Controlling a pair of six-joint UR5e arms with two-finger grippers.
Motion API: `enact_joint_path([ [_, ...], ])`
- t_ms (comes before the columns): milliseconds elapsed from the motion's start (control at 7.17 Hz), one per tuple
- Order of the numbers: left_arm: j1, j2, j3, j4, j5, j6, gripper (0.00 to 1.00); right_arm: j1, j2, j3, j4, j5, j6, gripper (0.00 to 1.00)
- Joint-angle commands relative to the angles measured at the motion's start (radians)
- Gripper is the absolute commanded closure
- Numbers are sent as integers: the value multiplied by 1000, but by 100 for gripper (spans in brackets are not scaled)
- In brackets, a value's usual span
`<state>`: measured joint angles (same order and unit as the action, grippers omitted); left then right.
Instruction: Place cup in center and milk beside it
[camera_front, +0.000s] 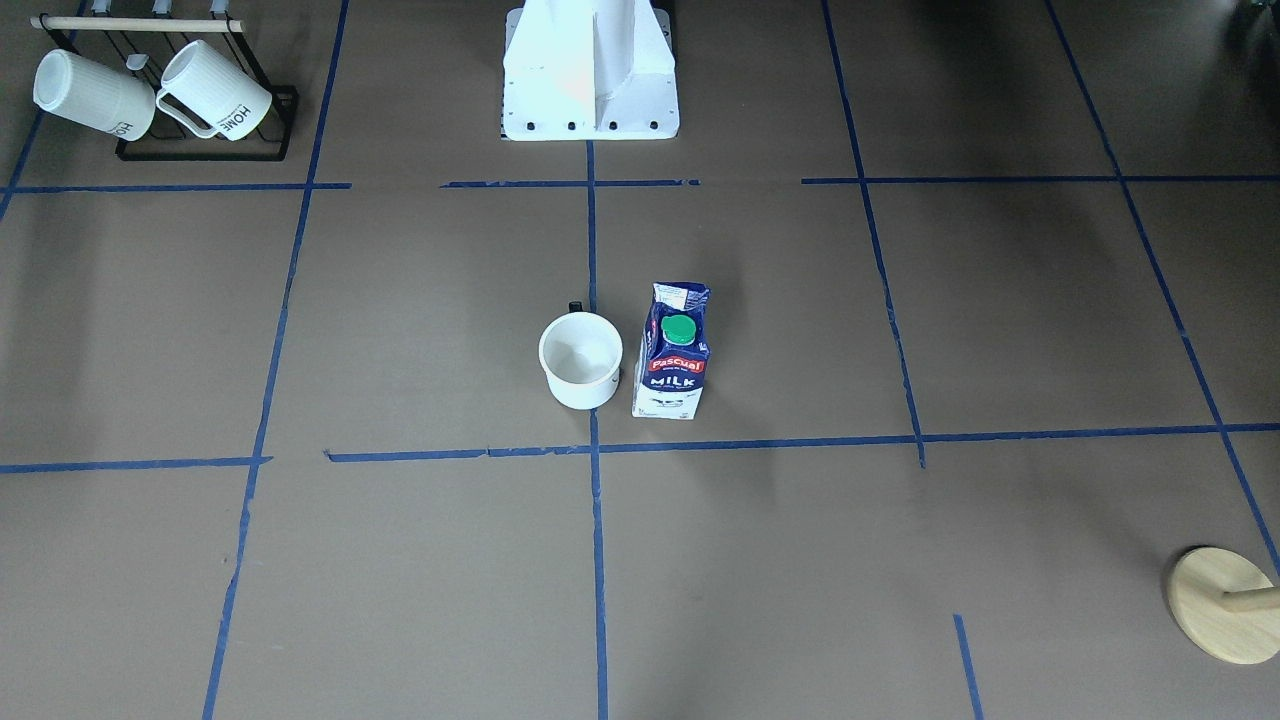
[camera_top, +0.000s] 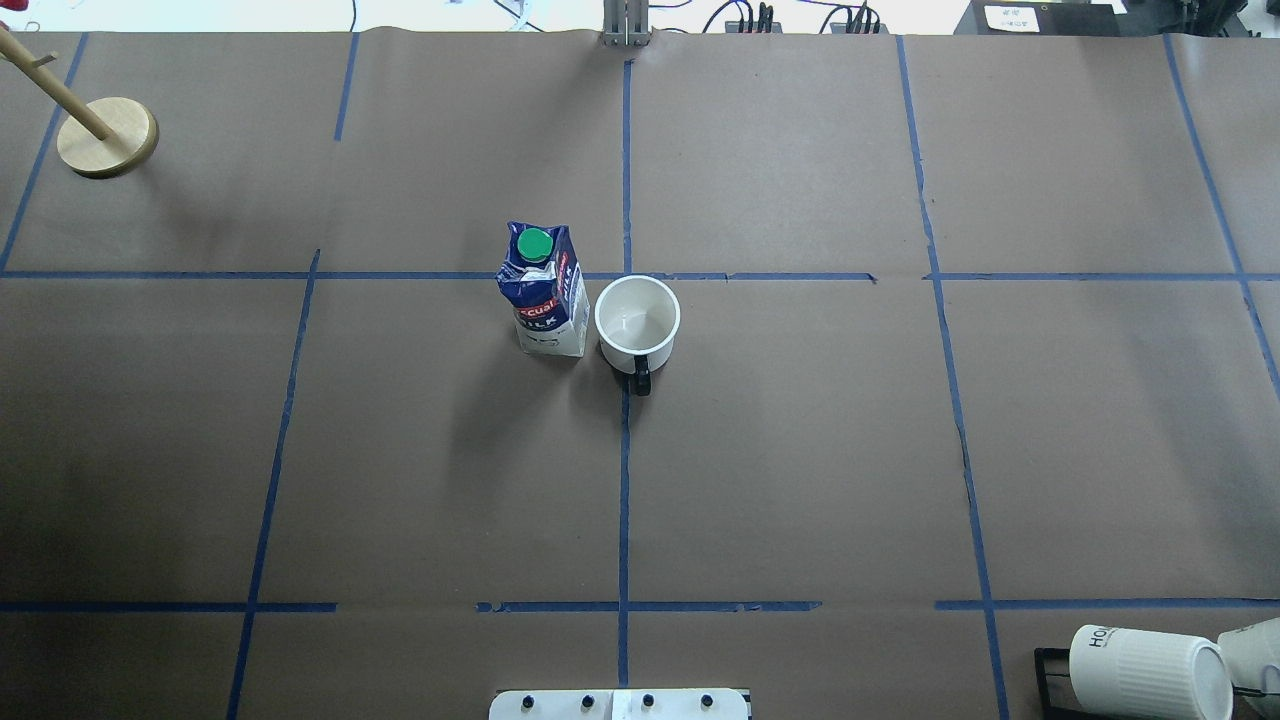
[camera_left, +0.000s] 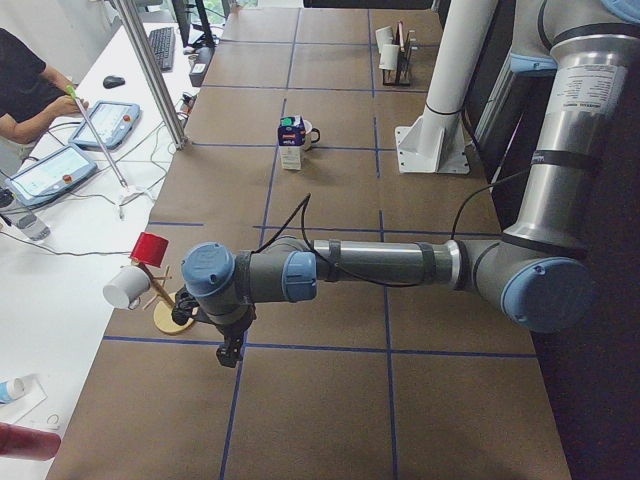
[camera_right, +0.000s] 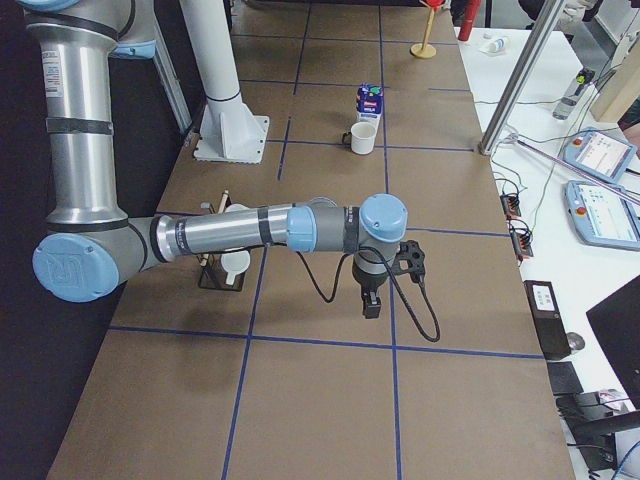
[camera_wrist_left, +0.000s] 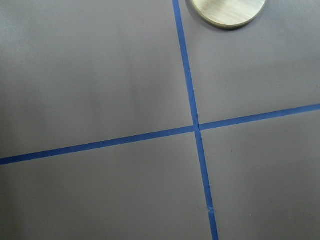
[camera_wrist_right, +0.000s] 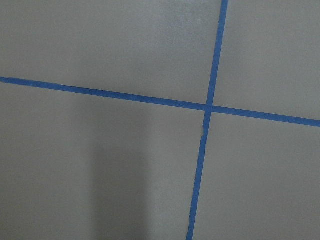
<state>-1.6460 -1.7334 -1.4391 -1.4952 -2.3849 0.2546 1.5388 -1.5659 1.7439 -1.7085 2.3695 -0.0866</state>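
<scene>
The white cup (camera_top: 637, 320) stands upright on the central blue tape line, just on the robot's side of the crossing line (camera_top: 626, 276). Its black handle (camera_top: 641, 380) points toward the robot, and its face drawing is hidden. It also shows in the front-facing view (camera_front: 580, 360). The milk carton (camera_top: 543, 295) with the green cap stands upright close beside the cup, on the robot's left; the front-facing view shows it too (camera_front: 672, 352). My left gripper (camera_left: 231, 350) and right gripper (camera_right: 370, 303) hang over bare table near its two ends, far from both. They are both open.
A black rack with two ribbed HOME mugs (camera_front: 150, 95) stands by the robot's right near corner. A wooden stand (camera_top: 107, 137) stands at the far left corner, close to my left gripper. The white robot base (camera_front: 590, 70) is at the table's near edge.
</scene>
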Motion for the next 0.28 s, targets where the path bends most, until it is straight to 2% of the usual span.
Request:
enact_joint_path([
  [0,0,24,-59,3,7,-3,0,-2,0,0,1,-1,1,0],
  [140,2,34,-67,1,7,-2,0,-2,0,2,1,0,1,0],
])
